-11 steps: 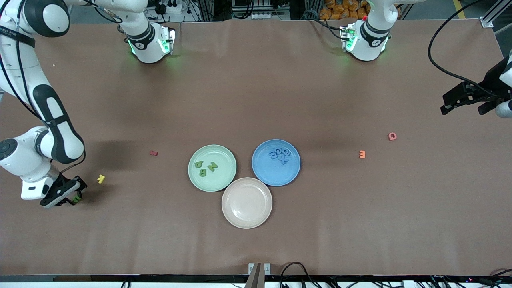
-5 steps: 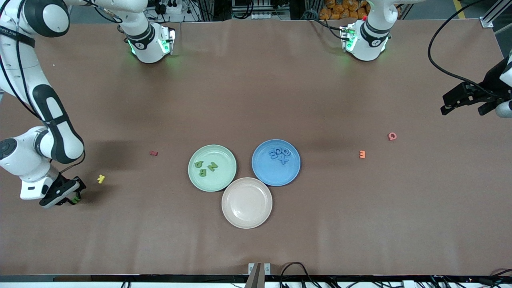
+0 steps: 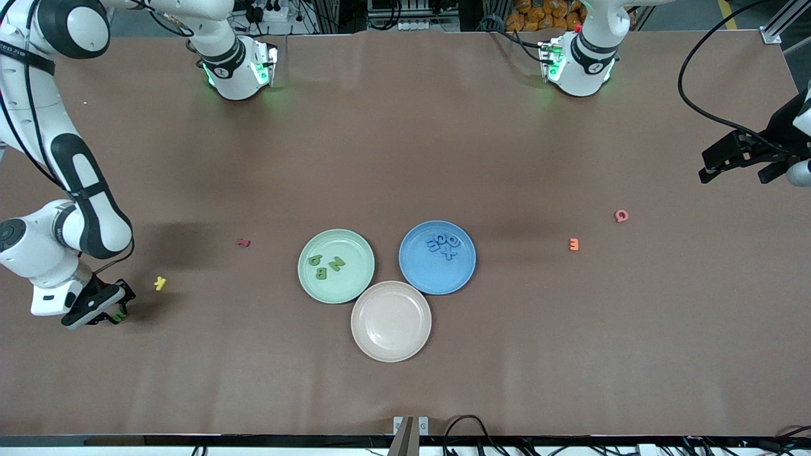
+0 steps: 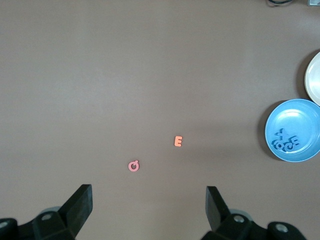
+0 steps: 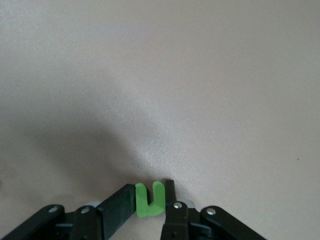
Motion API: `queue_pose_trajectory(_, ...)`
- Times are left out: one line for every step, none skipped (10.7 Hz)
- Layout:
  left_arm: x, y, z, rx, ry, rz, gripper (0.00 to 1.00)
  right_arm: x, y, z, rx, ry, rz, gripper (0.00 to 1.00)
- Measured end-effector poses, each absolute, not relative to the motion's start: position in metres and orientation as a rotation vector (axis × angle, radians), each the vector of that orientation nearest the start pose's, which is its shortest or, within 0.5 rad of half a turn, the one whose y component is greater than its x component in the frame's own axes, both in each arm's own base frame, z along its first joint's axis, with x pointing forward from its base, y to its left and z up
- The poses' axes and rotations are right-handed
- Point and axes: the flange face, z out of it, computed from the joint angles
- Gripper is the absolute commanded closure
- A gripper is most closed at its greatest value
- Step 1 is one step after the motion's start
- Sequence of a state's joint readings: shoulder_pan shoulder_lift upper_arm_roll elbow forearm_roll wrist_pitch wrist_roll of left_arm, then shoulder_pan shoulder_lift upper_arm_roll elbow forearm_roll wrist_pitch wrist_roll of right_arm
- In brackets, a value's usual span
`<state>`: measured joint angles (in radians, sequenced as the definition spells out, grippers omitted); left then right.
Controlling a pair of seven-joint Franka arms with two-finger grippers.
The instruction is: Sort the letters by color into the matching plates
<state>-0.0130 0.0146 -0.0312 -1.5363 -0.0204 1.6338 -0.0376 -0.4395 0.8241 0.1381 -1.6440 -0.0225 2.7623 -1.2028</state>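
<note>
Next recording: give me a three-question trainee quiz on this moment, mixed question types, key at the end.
1. True or false: the right claw is shut on a green letter.
2. Which plate holds no letters? A) mint green plate B) blue plate C) beige plate
3. Fill in: the left claw hangs open over the table at its own arm's end, with a pink letter and an ______ letter E below it.

Key
1. True
2. C
3. orange
</note>
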Motion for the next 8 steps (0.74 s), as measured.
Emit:
queue_pose_trajectory(0.565, -0.027, 0.639, -3.163, 0.01, -0.131, 0.0, 0.672, -0.224, 0.166, -2.959, -1.357, -0.454, 0.73)
queue_pose_trajectory(0.566, -0.027, 0.639, -3.163, 0.01, -0.136, 0.0, 0.671, -0.226, 0.166, -2.962, -1.353, -0.454, 0.73)
queue_pose_trajectory(0.566, -0.027, 0.639, -3.163, 0.01, -0.14, 0.0, 0.671, -0.229, 0.166, -2.965, -1.348, -0.454, 0.73)
queue_pose_trajectory(0.567, -0.027, 0.639, -3.163, 0.011, -0.147, 0.0, 0.671, -0.23, 0.167, -2.967, -1.343, -0.458, 0.73)
queue_pose_trajectory(0.567, -0.027, 0.639, -3.163, 0.011, -0.15, 0.0, 0.672, -0.23, 0.169, -2.966, -1.343, -0.465, 0.73)
queue_pose_trajectory(0.567, -0.027, 0.639, -3.163, 0.011, -0.15, 0.0, 0.674, -0.228, 0.172, -2.965, -1.344, -0.476, 0.73)
queue_pose_trajectory(0.567, -0.027, 0.639, -3.163, 0.011, -0.151, 0.0, 0.676, -0.227, 0.175, -2.97, -1.329, -0.487, 0.73)
queue_pose_trajectory(0.567, -0.027, 0.639, -3.163, 0.011, -0.151, 0.0, 0.677, -0.225, 0.177, -2.98, -1.294, -0.497, 0.73)
